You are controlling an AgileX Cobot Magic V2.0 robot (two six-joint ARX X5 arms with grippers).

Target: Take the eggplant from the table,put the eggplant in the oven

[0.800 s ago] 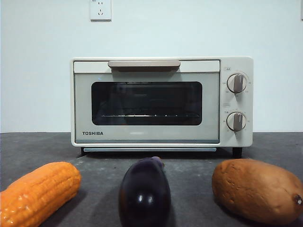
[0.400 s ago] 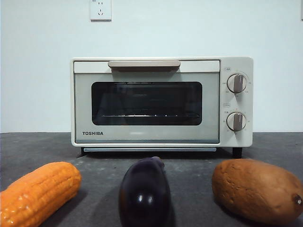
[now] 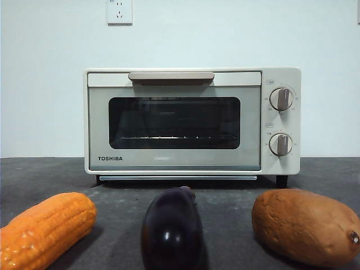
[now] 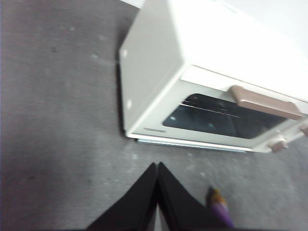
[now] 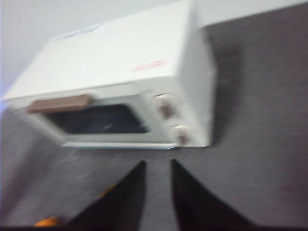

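Observation:
The dark purple eggplant [image 3: 171, 228] lies on the grey table [image 3: 225, 208] at the front centre, end-on to the front camera, between the corn and the sweet potato. Its stem end [image 4: 217, 204] peeks in beside my left gripper [image 4: 157, 166], which hangs shut high above the table in front of the oven's left corner. The cream Toshiba oven [image 3: 191, 121] stands behind with its door closed. My right gripper [image 5: 158, 163] hovers open, high above the table in front of the oven [image 5: 125, 103], in a blurred picture. Neither arm shows in the front view.
An orange corn cob [image 3: 45, 228] lies left of the eggplant and a brown sweet potato [image 3: 306, 225] lies to its right. A wall socket [image 3: 119, 11] sits on the white wall behind the oven.

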